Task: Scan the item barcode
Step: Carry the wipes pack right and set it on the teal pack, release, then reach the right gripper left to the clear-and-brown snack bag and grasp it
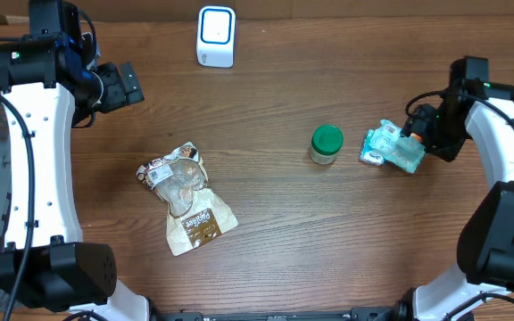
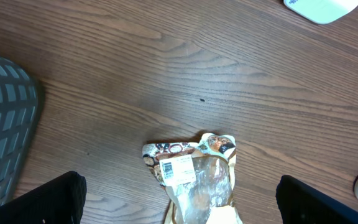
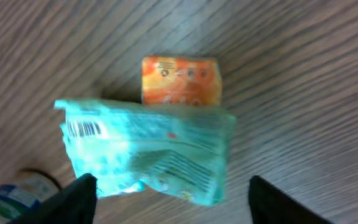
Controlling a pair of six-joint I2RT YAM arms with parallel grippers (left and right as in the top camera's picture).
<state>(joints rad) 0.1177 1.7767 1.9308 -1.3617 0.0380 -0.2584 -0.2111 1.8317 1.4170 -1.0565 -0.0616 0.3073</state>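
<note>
A teal plastic packet (image 3: pixel 145 149) lies on the wooden table, a barcode (image 3: pixel 84 129) printed at its left end. My right gripper (image 3: pixel 173 186) is open just over its near edge, one finger on each side and neither touching it. In the overhead view the packet (image 1: pixel 391 147) sits at the right, with the right gripper (image 1: pixel 422 134) beside it. An orange box (image 3: pixel 180 81) lies just beyond the packet. The white scanner (image 1: pixel 215 36) stands at the back centre. My left gripper (image 1: pixel 119 86) hangs open at the far left, above a brown snack bag (image 2: pixel 194 180).
A jar with a green lid (image 1: pixel 326 143) stands just left of the teal packet. The brown snack bag (image 1: pixel 186 196) lies left of centre. A grey mesh object (image 2: pixel 2 124) sits off the table's left edge.
</note>
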